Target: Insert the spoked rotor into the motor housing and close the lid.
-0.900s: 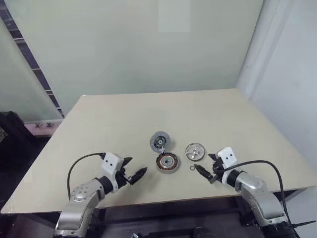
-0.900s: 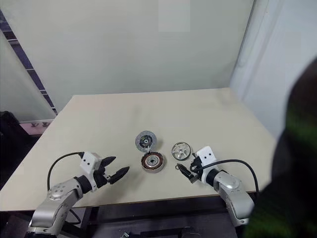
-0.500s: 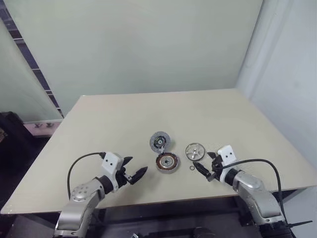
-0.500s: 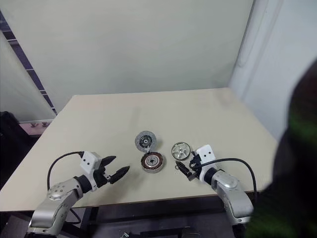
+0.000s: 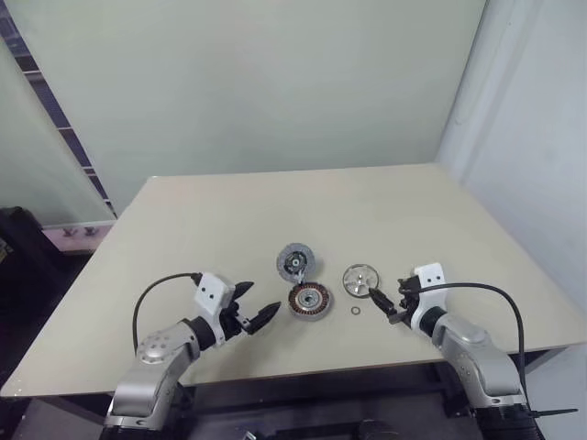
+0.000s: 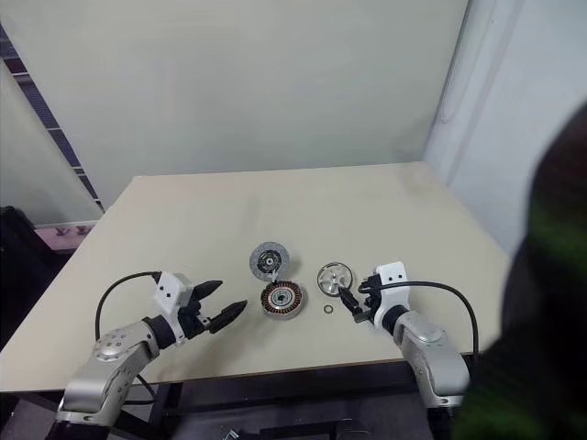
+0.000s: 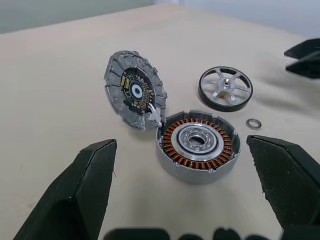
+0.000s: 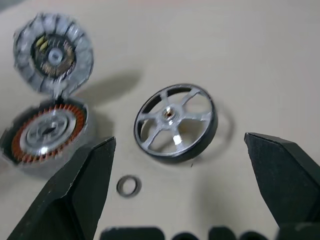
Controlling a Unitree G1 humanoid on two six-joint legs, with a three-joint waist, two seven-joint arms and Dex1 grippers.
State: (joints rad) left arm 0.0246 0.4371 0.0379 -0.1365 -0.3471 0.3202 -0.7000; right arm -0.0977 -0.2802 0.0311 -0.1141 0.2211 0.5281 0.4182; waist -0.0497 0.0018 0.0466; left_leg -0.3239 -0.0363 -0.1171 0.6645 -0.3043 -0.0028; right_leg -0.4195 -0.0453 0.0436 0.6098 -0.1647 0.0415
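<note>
Head cameras look down and forward over the table [image 5: 183,229] from well above. Left wrist camera sits low and close, facing the housing [image 7: 197,145]; right wrist camera, closer still, faces the rotor [image 8: 175,121]. Both wrist views share housing, rotor, lid [image 7: 135,90] and ring [image 8: 128,186].

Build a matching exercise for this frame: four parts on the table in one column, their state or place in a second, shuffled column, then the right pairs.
Column 1
1. spoked rotor
2. motor housing
3. lid
4. small ring

Column 2
A. tilted up on edge, touching the housing rim, circuit face showing
B. lying flat on the table in front of the open right hand
C. open cup, copper windings exposed, nothing inside
D. tiny loose part lying just in front of the rotor

Pairs: 1-B, 2-C, 3-A, 4-D
</note>
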